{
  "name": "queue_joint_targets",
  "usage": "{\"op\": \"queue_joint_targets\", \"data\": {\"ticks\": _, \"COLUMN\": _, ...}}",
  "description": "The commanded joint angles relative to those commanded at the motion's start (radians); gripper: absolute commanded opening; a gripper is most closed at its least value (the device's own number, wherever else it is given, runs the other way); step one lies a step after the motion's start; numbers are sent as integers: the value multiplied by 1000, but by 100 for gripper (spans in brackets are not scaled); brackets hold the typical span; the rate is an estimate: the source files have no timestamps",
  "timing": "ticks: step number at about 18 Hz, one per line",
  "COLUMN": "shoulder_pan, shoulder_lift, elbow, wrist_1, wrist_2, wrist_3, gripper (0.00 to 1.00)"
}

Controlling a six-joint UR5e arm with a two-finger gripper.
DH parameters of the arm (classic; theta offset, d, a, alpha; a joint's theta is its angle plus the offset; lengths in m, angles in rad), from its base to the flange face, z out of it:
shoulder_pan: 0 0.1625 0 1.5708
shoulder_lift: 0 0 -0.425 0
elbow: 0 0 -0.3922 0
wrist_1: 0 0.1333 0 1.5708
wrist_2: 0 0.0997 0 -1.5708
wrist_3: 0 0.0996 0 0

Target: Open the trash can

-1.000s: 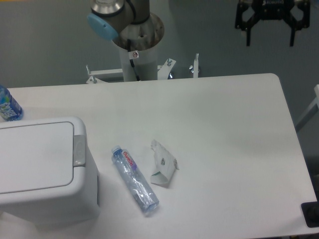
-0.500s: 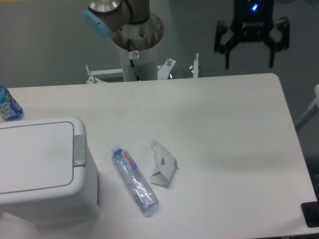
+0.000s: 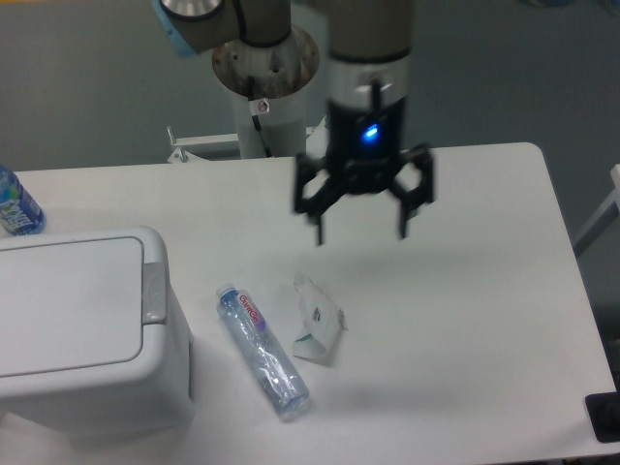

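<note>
The white trash can (image 3: 87, 339) stands at the table's front left. Its flat lid (image 3: 63, 305) is down and the small grey push latch (image 3: 154, 292) sits on its right edge. My gripper (image 3: 360, 232) hangs in the air over the middle of the table, to the right of and well apart from the can. Its two black fingers are spread wide and hold nothing. A blue light glows on the wrist above it.
A clear plastic bottle (image 3: 263, 352) lies on the table right of the can. A crumpled white wrapper (image 3: 318, 319) lies beside it, just below the gripper. Another blue bottle (image 3: 15, 205) stands at the far left edge. The robot's base (image 3: 263, 73) is behind the table.
The gripper has moved from the upper right, behind the table, down and to the left over the table's middle. It stays open. Nothing on the table has moved.
</note>
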Motion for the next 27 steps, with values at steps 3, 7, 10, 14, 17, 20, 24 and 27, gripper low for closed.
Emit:
{"op": "queue_joint_targets", "data": {"ticks": 3, "shoulder_pan": -41, "shoulder_lift": -14, "elbow": -2, "wrist_1": 16, "wrist_2": -45, "wrist_3": -42, "gripper": 100}}
{"op": "queue_joint_targets", "data": {"ticks": 7, "shoulder_pan": -68, "shoulder_lift": -19, "elbow": -11, "wrist_1": 16, "wrist_2": -59, "wrist_3": -78, "gripper": 100}}
{"op": "queue_joint_targets", "data": {"ticks": 10, "shoulder_pan": -89, "shoulder_lift": -25, "elbow": -14, "wrist_1": 16, "wrist_2": -59, "wrist_3": -82, "gripper": 100}}
{"op": "queue_joint_targets", "data": {"ticks": 14, "shoulder_pan": -98, "shoulder_lift": -28, "elbow": -17, "wrist_1": 16, "wrist_2": -59, "wrist_3": -83, "gripper": 100}}
{"op": "queue_joint_targets", "data": {"ticks": 17, "shoulder_pan": -104, "shoulder_lift": -29, "elbow": -21, "wrist_1": 16, "wrist_2": -59, "wrist_3": -83, "gripper": 100}}
{"op": "queue_joint_targets", "data": {"ticks": 20, "shoulder_pan": -107, "shoulder_lift": -35, "elbow": -23, "wrist_1": 16, "wrist_2": -57, "wrist_3": -83, "gripper": 100}}
{"op": "queue_joint_targets", "data": {"ticks": 24, "shoulder_pan": -120, "shoulder_lift": -38, "elbow": -35, "wrist_1": 17, "wrist_2": -55, "wrist_3": -80, "gripper": 100}}
{"op": "queue_joint_targets", "data": {"ticks": 27, "shoulder_pan": -120, "shoulder_lift": -38, "elbow": -35, "wrist_1": 17, "wrist_2": -54, "wrist_3": -80, "gripper": 100}}
